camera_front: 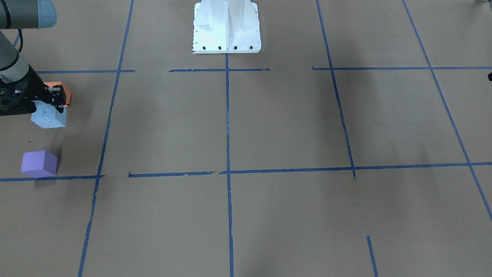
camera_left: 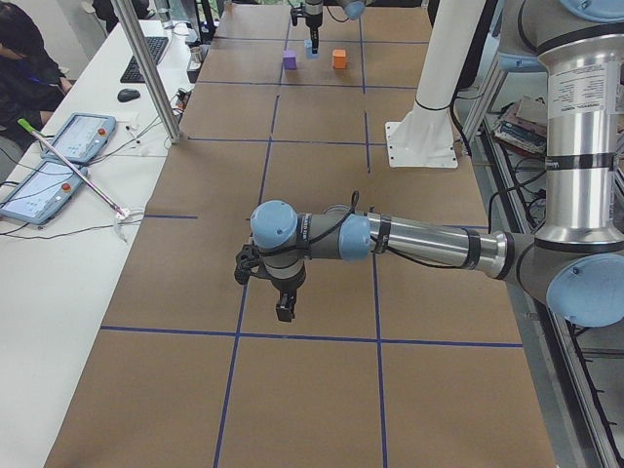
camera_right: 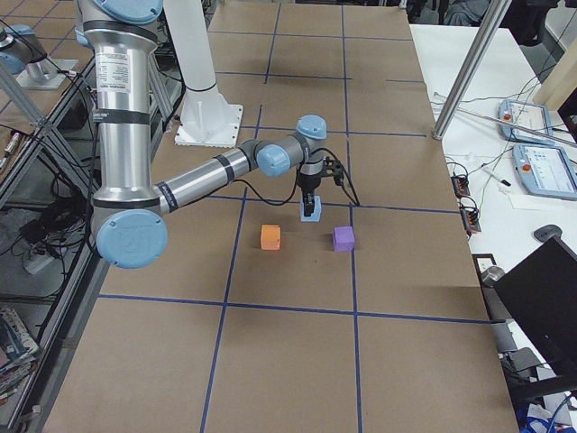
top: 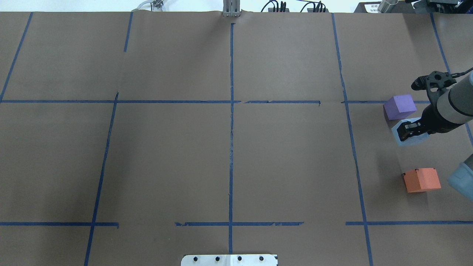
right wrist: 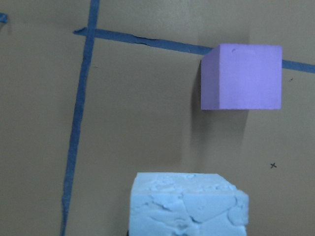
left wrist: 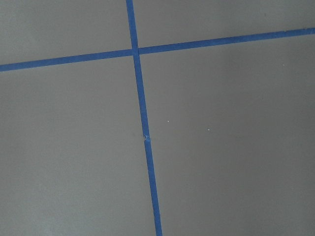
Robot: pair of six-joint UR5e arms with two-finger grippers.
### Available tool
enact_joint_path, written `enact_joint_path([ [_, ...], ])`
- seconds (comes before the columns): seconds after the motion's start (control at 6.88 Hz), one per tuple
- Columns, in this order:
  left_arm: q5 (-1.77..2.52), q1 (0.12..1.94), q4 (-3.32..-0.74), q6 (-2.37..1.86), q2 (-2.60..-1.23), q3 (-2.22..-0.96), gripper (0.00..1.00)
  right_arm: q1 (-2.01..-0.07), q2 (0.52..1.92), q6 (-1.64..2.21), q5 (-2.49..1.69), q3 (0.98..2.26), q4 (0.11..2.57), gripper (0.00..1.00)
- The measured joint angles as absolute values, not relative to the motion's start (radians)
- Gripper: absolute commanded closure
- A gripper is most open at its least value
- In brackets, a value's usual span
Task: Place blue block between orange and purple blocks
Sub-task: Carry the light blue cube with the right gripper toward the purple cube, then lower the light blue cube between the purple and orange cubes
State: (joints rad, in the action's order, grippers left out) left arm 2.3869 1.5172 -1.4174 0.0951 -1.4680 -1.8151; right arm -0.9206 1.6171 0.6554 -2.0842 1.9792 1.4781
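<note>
Nearest me sits the smooth orange block [top: 422, 180]. Beyond it, my right pincer [top: 405, 132] clamps the blue block [right wrist: 189, 204], rough chipped foam, nearer the smooth purple block [top: 400, 106] behind. The desk [top: 166, 159] is brown paper. I can't tell the left pincer's [camera_left: 284, 310] gap.

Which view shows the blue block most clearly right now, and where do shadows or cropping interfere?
Right wrist view: blue block sharp, evenly lit, but cut off by the bottom edge; purple block throws a soft shadow. Overhead view: right gripper covers part of it. Exterior left view: it is tiny.
</note>
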Motion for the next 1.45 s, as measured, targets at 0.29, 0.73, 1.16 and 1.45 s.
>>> enact_joint_path([
  [0.29,2.387,1.517,-1.417,0.095,-1.468,-1.815,0.00,-0.923,1.641,0.684,-2.099,1.958,1.432,0.49],
  [0.73,2.387,1.517,-1.417,0.095,-1.468,-1.818,0.00,-0.921,1.641,0.793,-2.105,1.803,1.181,0.41],
  [1.16,2.387,1.517,-1.417,0.095,-1.468,-1.822,0.00,-0.902,1.663,0.803,-2.098,1.768,1.141,0.07],
  [1.45,2.387,1.517,-1.417,0.095,-1.468,-1.822,0.00,-0.885,1.662,0.799,-2.095,1.760,1.140,0.00],
])
